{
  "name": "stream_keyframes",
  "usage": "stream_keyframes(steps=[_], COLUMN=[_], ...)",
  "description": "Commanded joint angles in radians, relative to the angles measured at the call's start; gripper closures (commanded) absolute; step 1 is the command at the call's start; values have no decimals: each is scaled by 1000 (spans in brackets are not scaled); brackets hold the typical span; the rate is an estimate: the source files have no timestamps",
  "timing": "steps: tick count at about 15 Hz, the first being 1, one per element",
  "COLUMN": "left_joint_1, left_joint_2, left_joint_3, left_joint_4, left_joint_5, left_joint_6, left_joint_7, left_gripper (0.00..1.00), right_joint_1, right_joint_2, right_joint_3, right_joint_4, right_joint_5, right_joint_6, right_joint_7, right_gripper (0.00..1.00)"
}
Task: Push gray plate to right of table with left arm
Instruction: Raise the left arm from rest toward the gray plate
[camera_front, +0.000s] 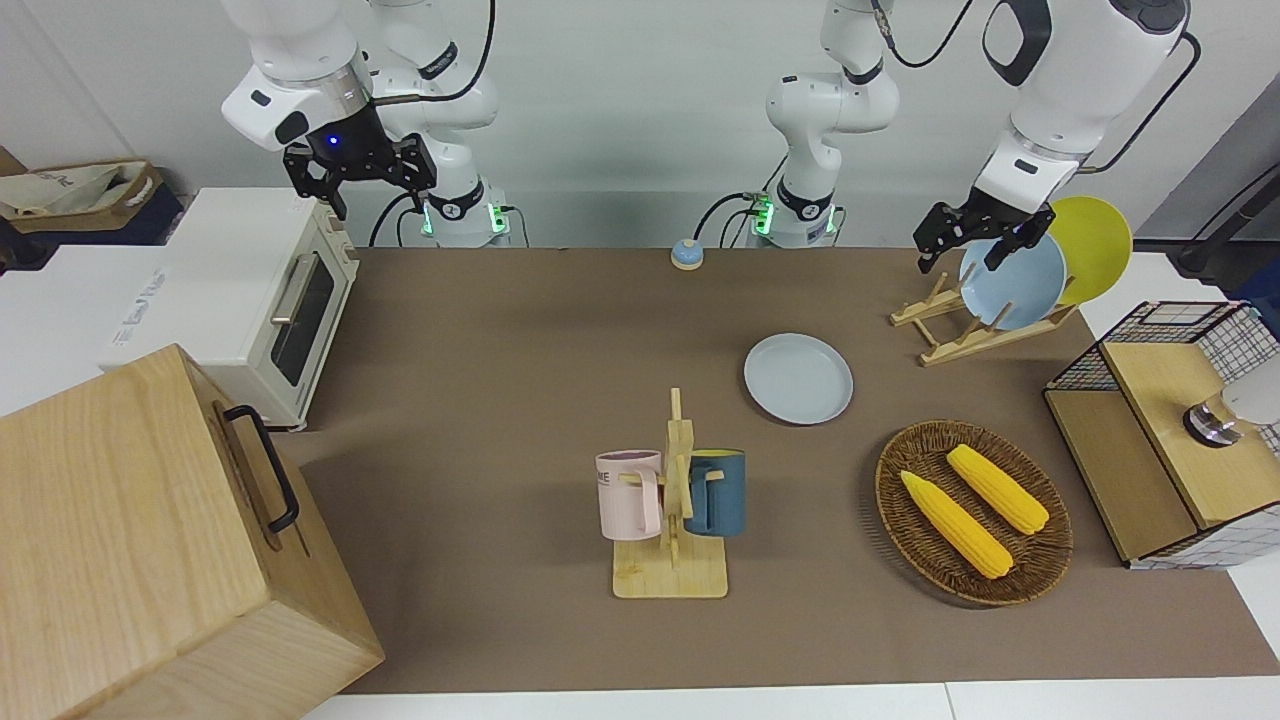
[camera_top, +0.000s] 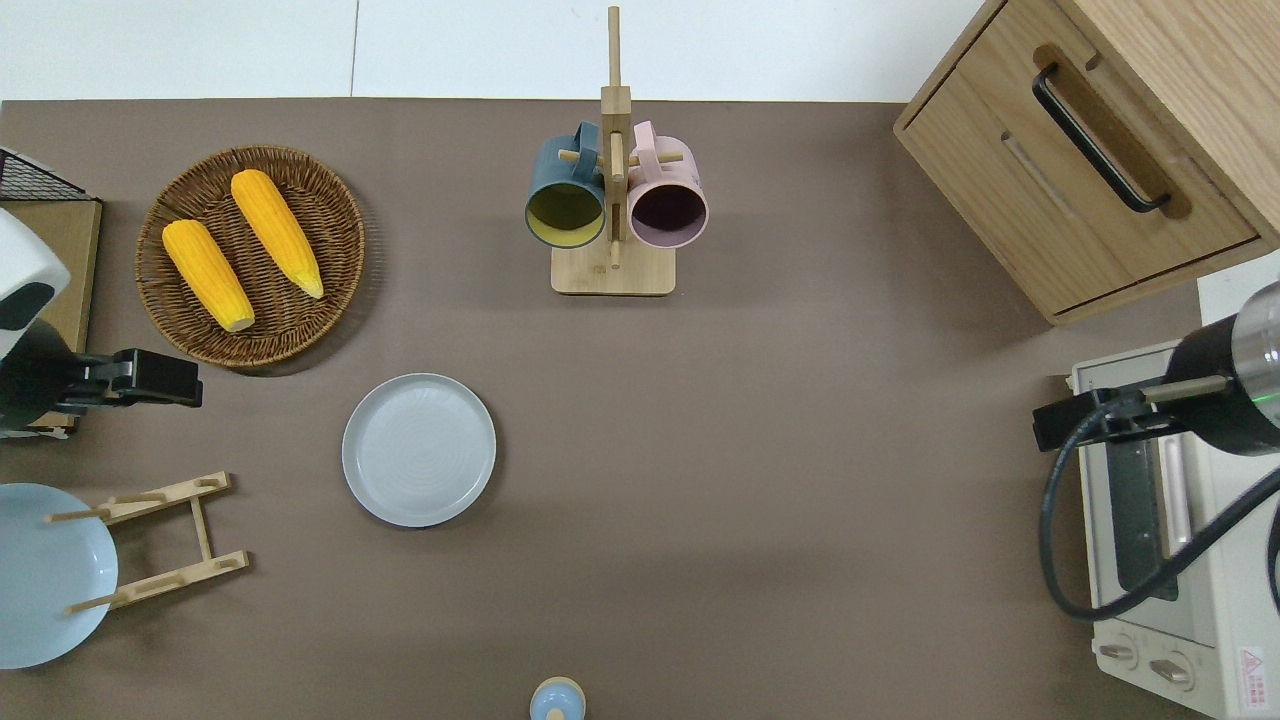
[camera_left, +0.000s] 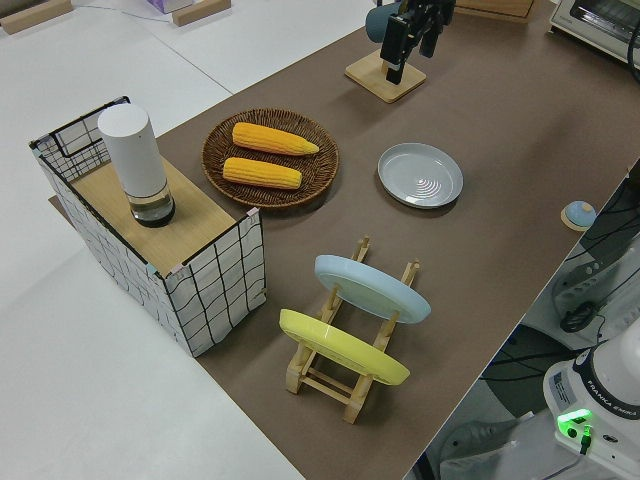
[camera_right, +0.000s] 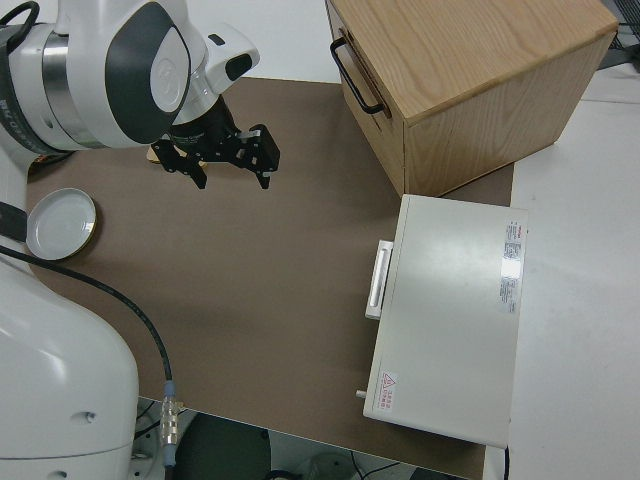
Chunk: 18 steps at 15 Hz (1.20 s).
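Jaws of the left gripper (camera_top: 150, 378) stand spread, empty, up in the air over the surface (camera_top: 760, 500) between the corn basket (camera_top: 250, 255) and the wooden plate rack (camera_top: 160, 540). From them the gray plate (camera_top: 418, 449) lies flat toward the right arm's end, slightly nearer the robots, apart from them. Right gripper (camera_front: 360, 170), jaws also spread, is parked.

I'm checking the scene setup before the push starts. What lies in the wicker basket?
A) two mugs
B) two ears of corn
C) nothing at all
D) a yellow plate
B: two yellow ears of corn lie side by side in the round wicker basket, which sits farther from the robots than the gray plate.
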Motion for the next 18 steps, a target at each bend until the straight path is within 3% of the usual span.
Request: stream_keyframes(steps=[1,6,18], left_joint_1=[-17,-18,-20], left_joint_2=[-20,-26,-67], left_joint_3=[5,-31,-62], left_joint_4=[-19,-81,-384], left_joint_5=[19,12,-1], left_joint_6=[1,17,324], left_joint_7=[-8,-34,-42], left_gripper=[0,2,2], right_joint_1=[-19,-20,-19], right_joint_2=[-2,-2,-2], right_joint_3=[16,16,16], right_joint_4=[9,9,9], right_joint_5=[4,4,4], right_joint_6=[-16,-16,-16], right_joint_7=[12,13,13], right_gripper=[17,17,17])
